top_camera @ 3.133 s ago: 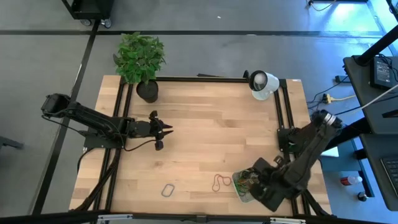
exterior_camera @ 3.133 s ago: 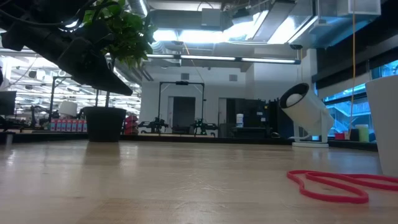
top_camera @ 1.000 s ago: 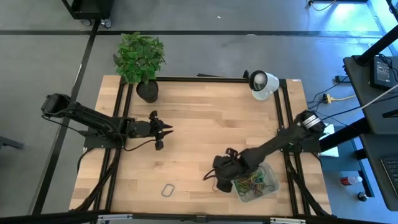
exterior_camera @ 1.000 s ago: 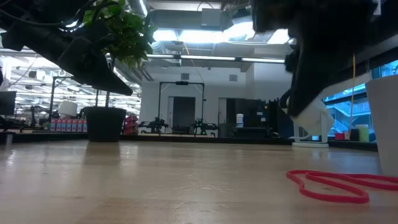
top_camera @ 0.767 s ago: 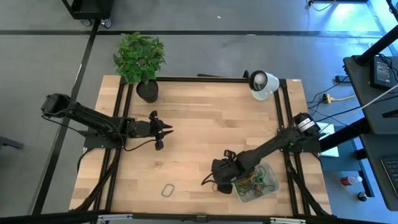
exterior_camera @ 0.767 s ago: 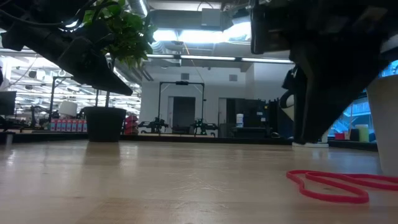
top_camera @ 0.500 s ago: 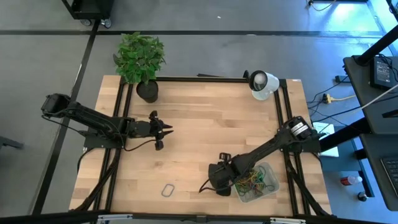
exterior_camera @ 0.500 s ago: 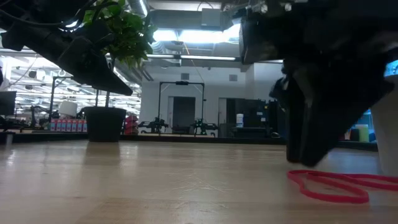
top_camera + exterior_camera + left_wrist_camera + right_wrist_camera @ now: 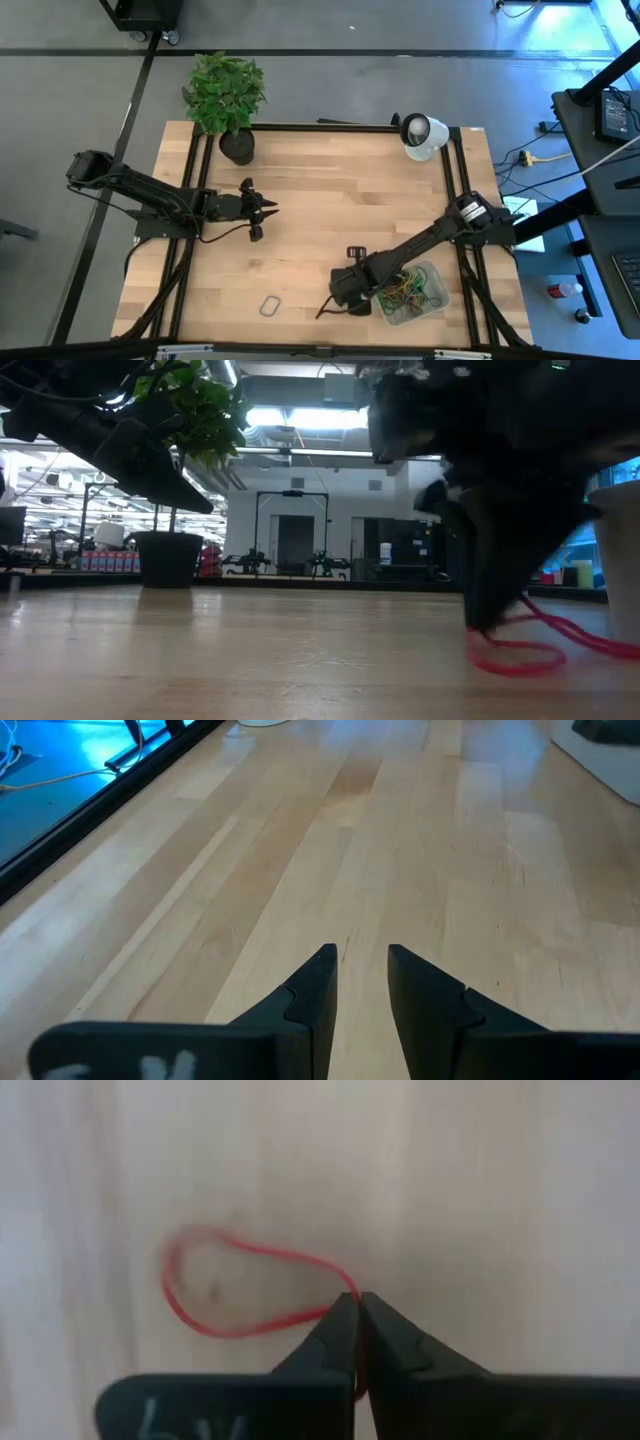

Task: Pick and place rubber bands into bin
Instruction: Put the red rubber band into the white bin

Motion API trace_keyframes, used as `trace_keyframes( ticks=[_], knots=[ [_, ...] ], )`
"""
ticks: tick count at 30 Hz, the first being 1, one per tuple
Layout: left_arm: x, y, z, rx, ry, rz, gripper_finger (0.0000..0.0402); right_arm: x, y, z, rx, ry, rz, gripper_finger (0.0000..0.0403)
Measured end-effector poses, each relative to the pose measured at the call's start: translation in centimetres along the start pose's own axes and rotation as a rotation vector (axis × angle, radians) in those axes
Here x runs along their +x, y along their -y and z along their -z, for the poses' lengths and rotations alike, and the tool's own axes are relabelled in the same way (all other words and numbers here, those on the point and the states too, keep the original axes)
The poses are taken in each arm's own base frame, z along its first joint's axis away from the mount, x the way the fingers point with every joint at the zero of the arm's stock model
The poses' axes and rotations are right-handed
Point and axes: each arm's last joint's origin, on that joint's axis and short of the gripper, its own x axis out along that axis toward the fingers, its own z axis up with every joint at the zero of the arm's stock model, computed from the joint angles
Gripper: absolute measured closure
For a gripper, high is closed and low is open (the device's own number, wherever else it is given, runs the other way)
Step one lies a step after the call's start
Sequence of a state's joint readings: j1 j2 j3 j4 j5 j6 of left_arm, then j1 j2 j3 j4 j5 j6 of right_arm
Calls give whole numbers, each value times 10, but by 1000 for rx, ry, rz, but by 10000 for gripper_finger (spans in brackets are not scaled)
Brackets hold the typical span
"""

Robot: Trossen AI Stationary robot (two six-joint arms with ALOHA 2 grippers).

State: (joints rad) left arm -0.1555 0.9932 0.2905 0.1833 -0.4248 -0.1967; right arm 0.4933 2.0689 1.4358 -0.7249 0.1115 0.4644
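Pale wooden bench [image 9: 330, 210] carries the right gripper [image 9: 357, 1312], fingers pinched on a red rubber band [image 9: 215, 1292] just beside the bin [image 9: 432, 305] of bands, while the left gripper [image 9: 360, 970] hovers well apart, fingers slightly parted.

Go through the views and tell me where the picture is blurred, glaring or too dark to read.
Right wrist view: the red rubber band is smeared by blur, though the shut fingers pinching it are sharp. Low view: the right gripper is a dark backlit mass against bright ceiling lights, and the band's strand is blurred. Left wrist view: blue glare in one corner. High view: evenly lit and sharp.
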Motion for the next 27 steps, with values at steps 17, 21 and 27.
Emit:
trace_keyframes(
  ticks=[17, 21, 27],
  knots=[
    [0, 0, 1, 3, -6, -1, 315, -159, -6, 15, 206, -23, 243, 401],
    [0, 0, 1, 4, -9, -1, 315, -176, -21, 50, 361, -64, 250, 401],
    [0, 0, 1, 4, -8, -2, 315, -166, -41, 98, 527, -147, 280, 402]
  ],
)
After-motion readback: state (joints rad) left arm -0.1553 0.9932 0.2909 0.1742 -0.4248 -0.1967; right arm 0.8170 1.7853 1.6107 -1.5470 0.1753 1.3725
